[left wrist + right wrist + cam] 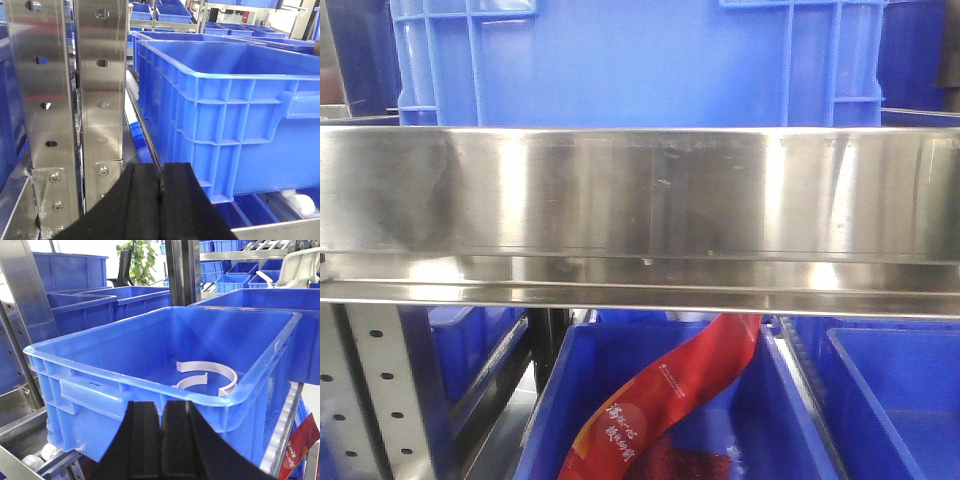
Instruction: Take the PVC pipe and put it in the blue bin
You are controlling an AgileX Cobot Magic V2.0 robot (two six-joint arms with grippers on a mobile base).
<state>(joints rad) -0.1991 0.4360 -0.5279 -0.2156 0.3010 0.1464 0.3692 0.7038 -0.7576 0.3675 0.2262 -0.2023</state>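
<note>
Stainless steel fills my front view: a brushed shelf rail [640, 200] runs edge to edge, with a blue crate [640, 60] standing on the shelf above it and more blue tubs [720, 420] below. A red printed pouch [670, 400] lies slanted in the lower tub just under the rail. From my left wrist, perforated steel uprights [65, 100] stand at left, bolted at the base, and a ribbed blue crate [225, 110] sits on the rack just beside them; its inside is hidden from this angle. My left gripper [160, 195] shows its two black pads pressed flat together, nothing between them. From my right wrist, I look down into the blue bin [100, 375], which rests on the shelf near a steel post [25, 305]. White curved PVC pipe pieces [207, 375] lie on the bin floor toward the near right corner, forming a broken ring, apart from the walls as far as I can tell. My right gripper [160, 435] hovers just outside the bin's near rim, pads closed against each other and empty. Beyond stand further rows of blue crates on racks, a green plant [142, 262] and a bright window; a red pouch edge [300, 445] shows at lower right.
</note>
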